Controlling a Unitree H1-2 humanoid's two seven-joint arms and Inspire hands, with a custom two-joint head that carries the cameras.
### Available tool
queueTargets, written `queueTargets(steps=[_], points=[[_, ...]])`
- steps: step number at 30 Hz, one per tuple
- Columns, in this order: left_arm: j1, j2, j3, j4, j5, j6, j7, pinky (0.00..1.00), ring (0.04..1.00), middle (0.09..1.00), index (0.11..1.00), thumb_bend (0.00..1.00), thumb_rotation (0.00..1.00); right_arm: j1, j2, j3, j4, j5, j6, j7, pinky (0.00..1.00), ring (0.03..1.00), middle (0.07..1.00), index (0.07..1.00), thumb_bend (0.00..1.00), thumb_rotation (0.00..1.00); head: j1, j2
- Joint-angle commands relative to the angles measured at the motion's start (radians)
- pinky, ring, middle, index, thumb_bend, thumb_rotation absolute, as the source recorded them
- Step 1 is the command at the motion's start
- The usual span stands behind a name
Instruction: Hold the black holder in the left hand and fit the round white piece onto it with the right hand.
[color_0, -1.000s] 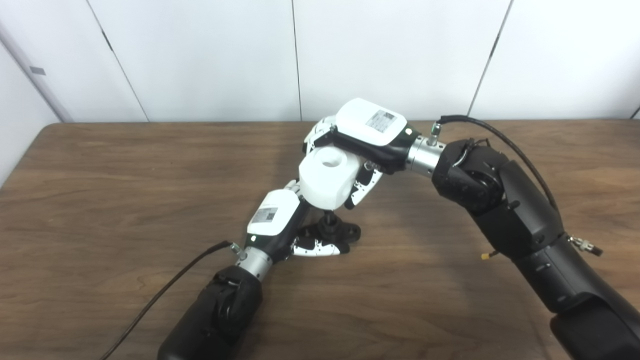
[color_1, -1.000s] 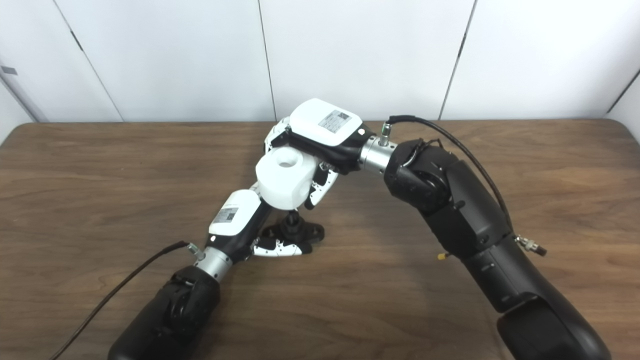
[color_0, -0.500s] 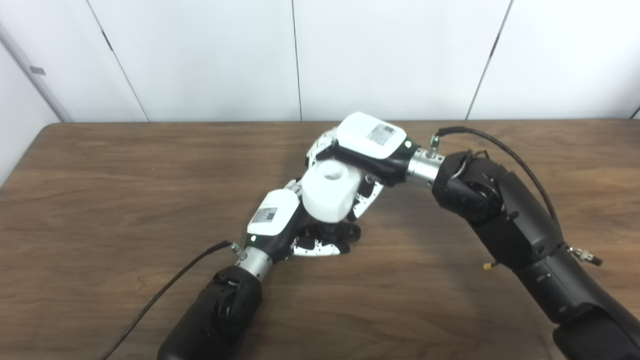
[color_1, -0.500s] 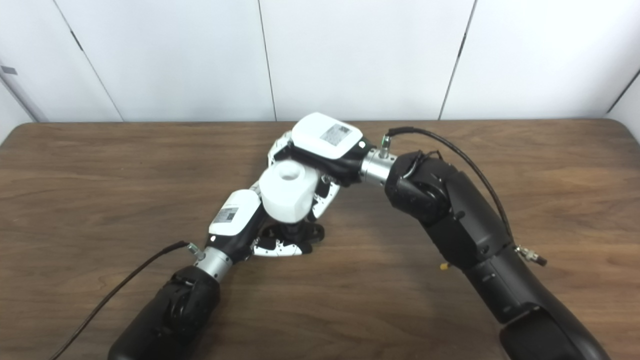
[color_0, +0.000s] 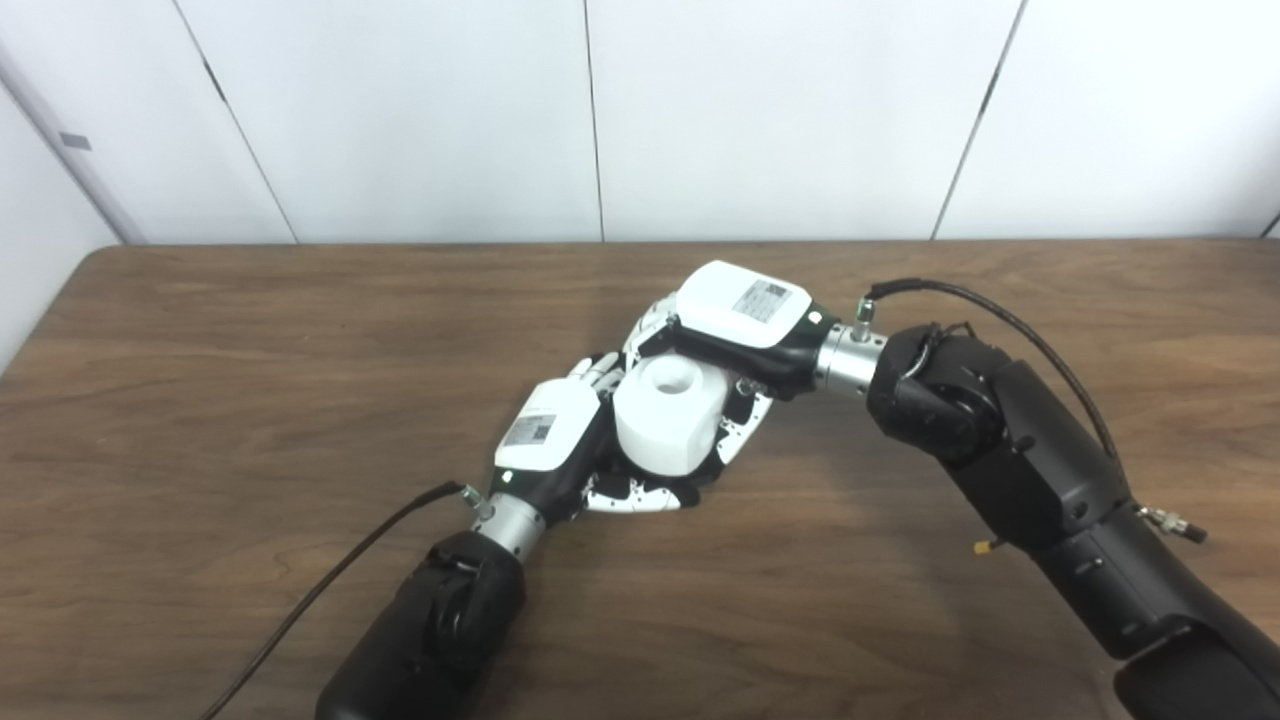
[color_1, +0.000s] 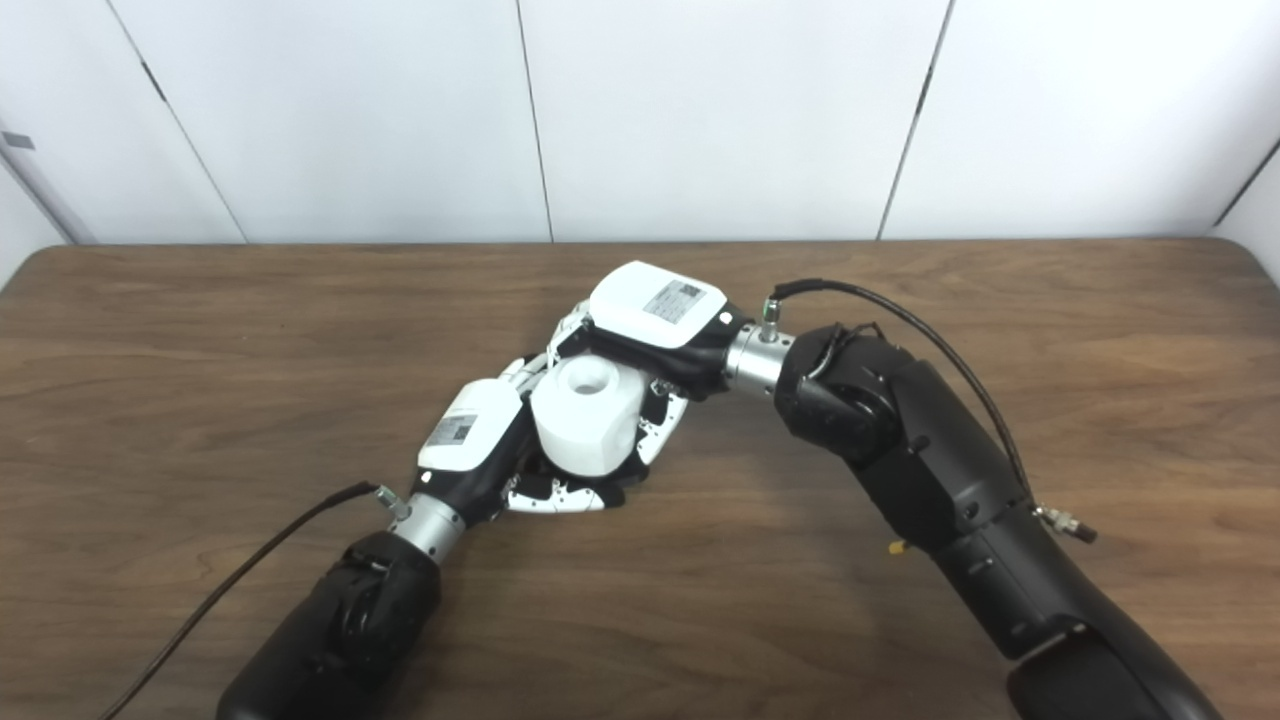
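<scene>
1. Behind the table, a white panelled wall fills the upper part of my view, split by thin dark vertical seams; at the far left a grey strip runs up it at a slant.
2. Under my arms lies the dark brown wooden table, its grain running across, with a rounded corner at the far left and its back edge meeting the wall.
3. My right arm, black and jointed, reaches in from the lower right, a black cable looping over its wrist.
4. My left arm comes up from the bottom edge, its own thin cable trailing over the wood to the lower left.
5. My right hand is curled around the round white piece from above and behind, fingers wrapped down its sides.
6. My left hand lies low by the table, its fingers closed around the black holder.
7. That holder is nearly hidden: only a dark sliver shows beneath the white piece, which sits directly over it near the table's middle. Whether the piece is fully seated I cannot tell.
</scene>
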Motion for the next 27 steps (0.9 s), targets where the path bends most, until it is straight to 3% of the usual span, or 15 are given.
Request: queueTargets(steps=[1, 22, 27], points=[[0.088, -0.014, -0.059, 0.085, 0.022, 0.050, -0.083, 0.98, 0.961, 0.886, 0.484, 0.52, 0.06, -0.035, 0.002, 0.000, -0.003, 0.008, -0.028, -0.032, 0.71, 0.741, 0.702, 0.481, 0.52, 0.13, 0.001, 0.000], [0.085, -0.020, -0.065, 0.087, 0.029, 0.047, -0.076, 0.96, 0.951, 0.885, 0.483, 0.52, 0.06, -0.042, -0.002, 0.050, 0.023, -0.015, -0.029, -0.059, 0.72, 0.752, 0.708, 0.481, 0.52, 0.13, 0.007, -0.002], [0.085, -0.021, -0.065, 0.091, 0.029, 0.042, -0.068, 0.96, 0.949, 0.881, 0.483, 0.52, 0.06, -0.058, -0.015, 0.085, 0.040, -0.033, -0.031, -0.075, 0.72, 0.754, 0.712, 0.482, 0.52, 0.13, 0.008, -0.002]])
